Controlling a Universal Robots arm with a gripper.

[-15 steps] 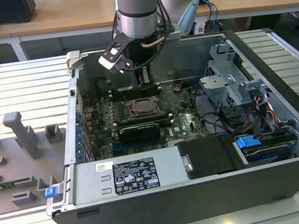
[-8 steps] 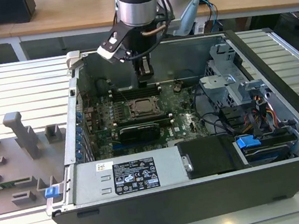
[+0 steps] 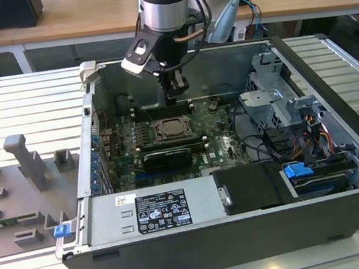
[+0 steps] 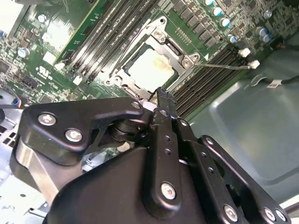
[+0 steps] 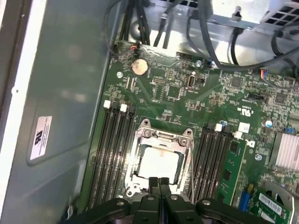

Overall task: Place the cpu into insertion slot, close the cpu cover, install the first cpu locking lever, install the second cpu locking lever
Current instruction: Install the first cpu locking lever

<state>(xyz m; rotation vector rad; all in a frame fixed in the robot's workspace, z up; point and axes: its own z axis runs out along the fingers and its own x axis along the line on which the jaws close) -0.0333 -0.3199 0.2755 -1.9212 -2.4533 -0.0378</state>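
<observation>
The cpu (image 5: 159, 163) lies in the insertion slot (image 3: 175, 129), its pale face showing through the window of the cpu cover (image 5: 161, 136). The silvery cover lies down flat around the chip (image 4: 150, 70). A thin wire locking lever (image 4: 224, 65) sticks out from one side of the socket and runs along its edge in the first wrist view (image 5: 192, 165). My gripper (image 5: 159, 183) hangs just above the socket's edge, fingers pressed together with nothing between them. In the exterior view the gripper (image 3: 175, 96) is just behind the socket.
Black memory slots (image 5: 112, 149) flank the socket on both sides. A long black card (image 3: 164, 157) lies in front of it. Cables and a drive cage (image 3: 284, 112) fill the case on the exterior view's right. The power supply (image 3: 153, 209) sits along the front.
</observation>
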